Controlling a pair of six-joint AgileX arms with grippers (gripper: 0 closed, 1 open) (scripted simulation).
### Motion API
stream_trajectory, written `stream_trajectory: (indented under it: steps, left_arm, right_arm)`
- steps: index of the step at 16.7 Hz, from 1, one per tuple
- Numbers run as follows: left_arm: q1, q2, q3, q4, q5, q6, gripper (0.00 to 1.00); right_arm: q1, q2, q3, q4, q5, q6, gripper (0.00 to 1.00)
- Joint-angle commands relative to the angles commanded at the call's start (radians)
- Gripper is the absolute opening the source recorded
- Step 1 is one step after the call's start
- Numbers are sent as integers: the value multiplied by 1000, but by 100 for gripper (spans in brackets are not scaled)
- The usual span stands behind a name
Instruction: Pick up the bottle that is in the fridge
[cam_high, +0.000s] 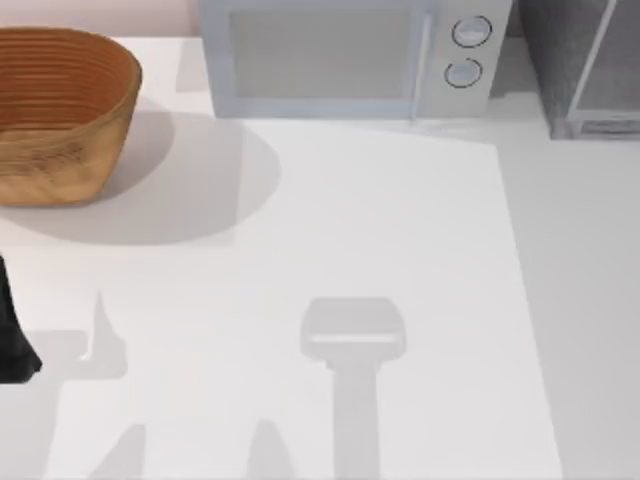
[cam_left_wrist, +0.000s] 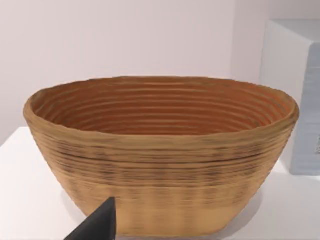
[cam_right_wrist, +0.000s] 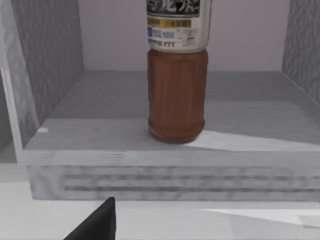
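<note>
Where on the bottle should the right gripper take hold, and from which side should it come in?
Grip the bottle around its straight brown lower body, below the label. It stands upright on the fridge floor near the open front edge, with dark walls at both sides, so a level approach straight through the front opening looks best, one finger passing each side of the body.

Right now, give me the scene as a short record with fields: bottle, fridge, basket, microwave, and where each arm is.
bottle: bottle upright on the fridge floor, brown lower body, label above
fridge: fridge at the table's far right, interior open to the right wrist view
basket: basket at the far left
microwave: microwave at the back, between basket and fridge
left arm: facing the basket
right arm: facing the bottle, not yet holding it
</note>
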Motion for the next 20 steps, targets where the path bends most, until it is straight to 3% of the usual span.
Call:
stream_trajectory:
  steps: [6,15,20]
  left_arm:
    - [0,0,0,0,0,0,100]
    - [0,0,0,0,0,0,100]
    - [0,0,0,0,0,0,100]
  right_arm:
    - [35,36,67,-44,34,-4,100]
    - [254,243,646,-399,266,-2,100]
    - [307,269,744,-483,321,-2,100]
